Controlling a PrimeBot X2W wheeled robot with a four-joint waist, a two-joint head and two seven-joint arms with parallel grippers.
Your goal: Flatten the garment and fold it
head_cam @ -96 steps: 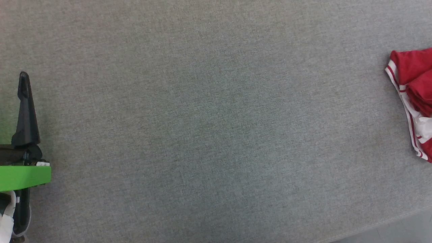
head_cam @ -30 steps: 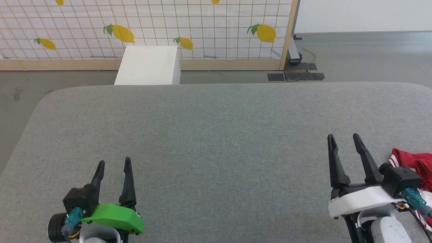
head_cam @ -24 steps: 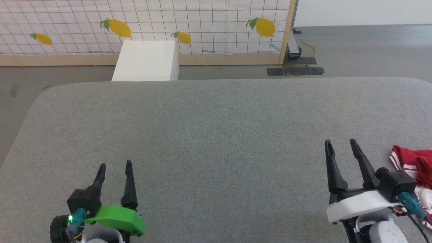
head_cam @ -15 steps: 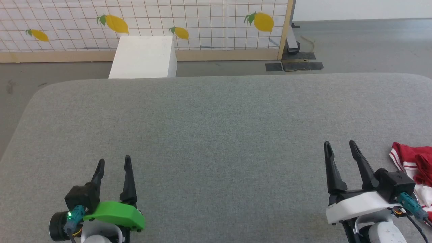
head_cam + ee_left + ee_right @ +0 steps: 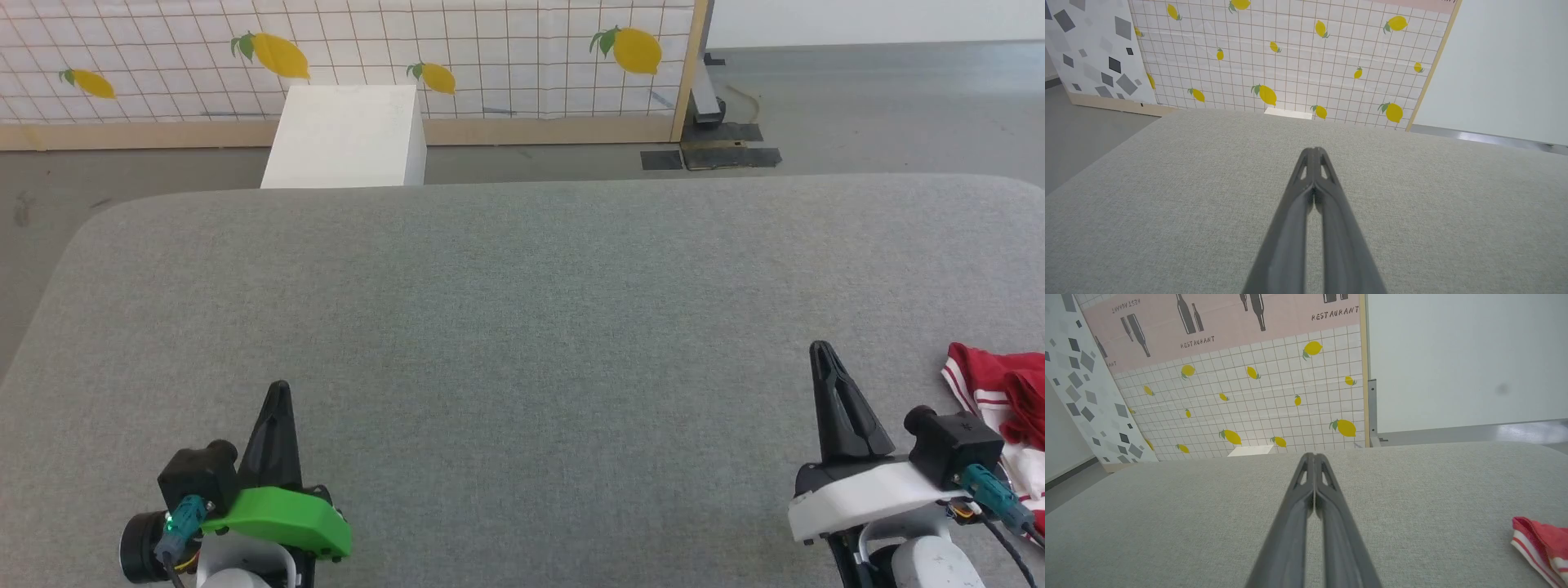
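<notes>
**Fig.** Near field: left hand (image 5: 278, 387) and right hand (image 5: 820, 349) are shown at the near side of the grey bench (image 5: 522, 310). Both are fully closed, fingers pressed together, nothing held. The garment (image 5: 1002, 390) is seen crumpled on the bench's right side, just beside the right hand and well apart from the left; part is cut off by the frame.

Risks (judged):
- W/ fingers closed, a reach would only shove the heap further out.
- A pinch into the bunch could take several layers at once, so flattening would be defeated.
- A two-hand spread is not possible unless the cloth is dragged toward centre.

No lettering can be read on the garment's folds.

Far field: white box (image 5: 343, 135) and lemon-print screen (image 5: 490, 41). On the pink panel (image 5: 1229, 322), "RESTAURANT" is read several times, w/ bottle silhouettes.
</notes>
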